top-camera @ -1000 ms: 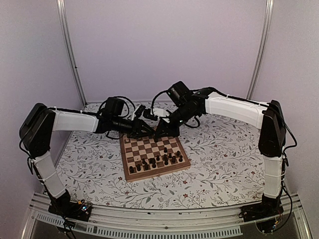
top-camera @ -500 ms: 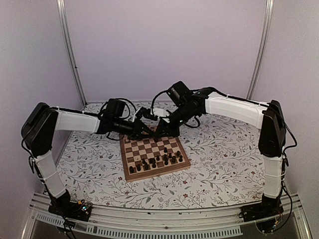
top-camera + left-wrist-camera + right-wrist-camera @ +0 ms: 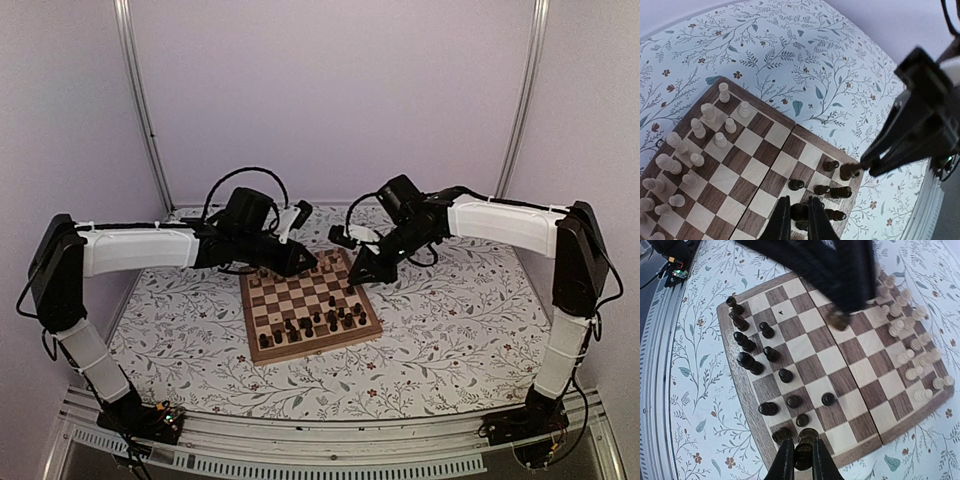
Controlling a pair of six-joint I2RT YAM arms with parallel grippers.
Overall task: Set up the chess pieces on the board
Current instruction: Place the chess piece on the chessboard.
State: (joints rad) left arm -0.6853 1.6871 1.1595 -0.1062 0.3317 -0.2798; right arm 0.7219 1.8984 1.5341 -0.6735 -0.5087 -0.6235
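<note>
Right wrist shows right end effector (image 3: 800, 455) pinching dark piece (image 3: 806, 437); top external does too. Left end effector (image 3: 799, 210) unclear.

We see the board's (image 3: 318, 347) middle ranks mostly bare, a lane from 9 to 3 o'clock. Dark pieces (image 3: 310, 323) crowd 6 o'clock, pale pieces (image 3: 707, 112) 12. The left end effector (image 3: 303, 262) hangs over 12 o'clock, the right end effector (image 3: 357, 273) over 2, each pinching a chess piece (image 3: 803, 450). The surrounding floral surface (image 3: 450, 330) lies open.

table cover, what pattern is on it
The table cover is white with grey-green leafy sprigs and small red-brown flowers; clearest in the left wrist view.
</note>
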